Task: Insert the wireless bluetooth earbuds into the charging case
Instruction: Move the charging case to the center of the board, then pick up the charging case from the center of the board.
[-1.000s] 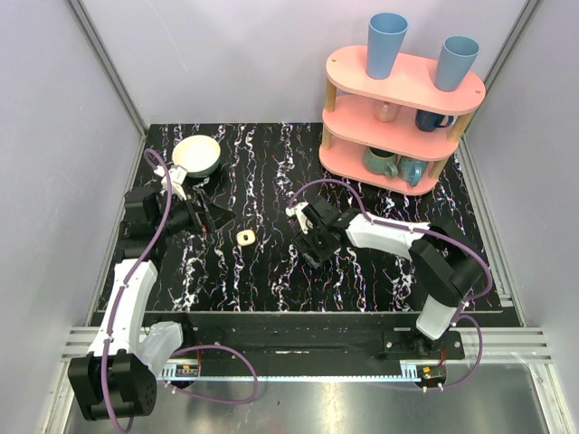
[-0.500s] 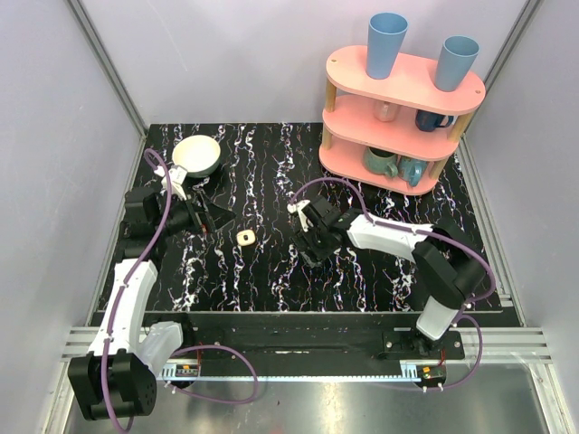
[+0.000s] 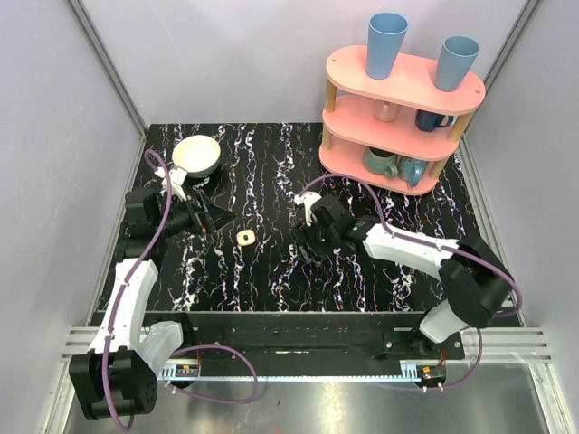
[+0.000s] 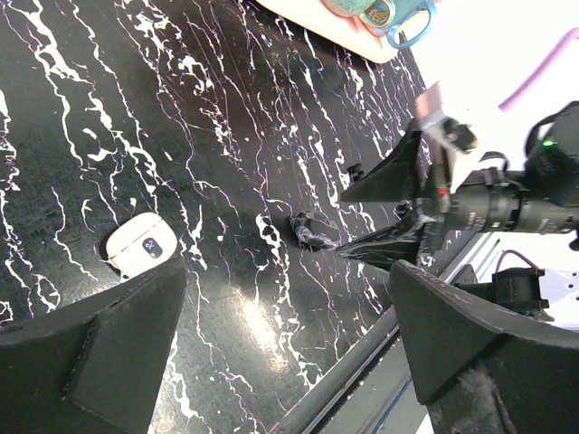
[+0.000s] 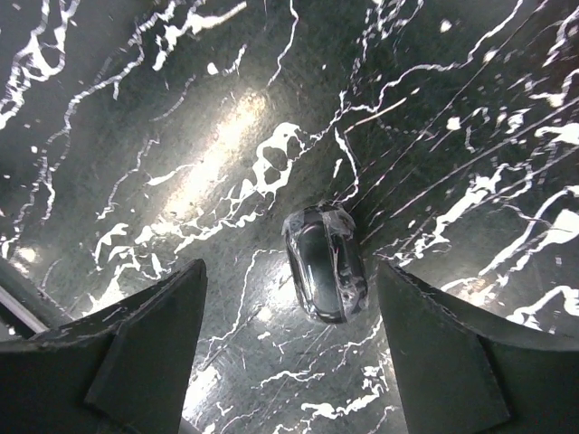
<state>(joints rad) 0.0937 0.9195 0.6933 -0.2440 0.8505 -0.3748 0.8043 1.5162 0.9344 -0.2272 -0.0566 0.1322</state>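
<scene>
Right wrist: right gripper (image 5: 291, 267) released, straddling dark glossy piece (image 5: 324, 271)
Piece: likely earbud, seeming light, slippery; pinching long sides
Left gripper (image 4: 288, 267): hanging released

Tabletop (image 3: 271, 172): charging case (image 3: 245, 237) lying between both hands, just off the left hand (image 3: 215, 221); small rounded item (image 5: 324, 264) under the right hand (image 3: 308, 246), between its parted fingers, touching neither; bowl (image 3: 197, 155) beyond the left hand; shelf (image 3: 398, 117) beyond the right hand.
</scene>
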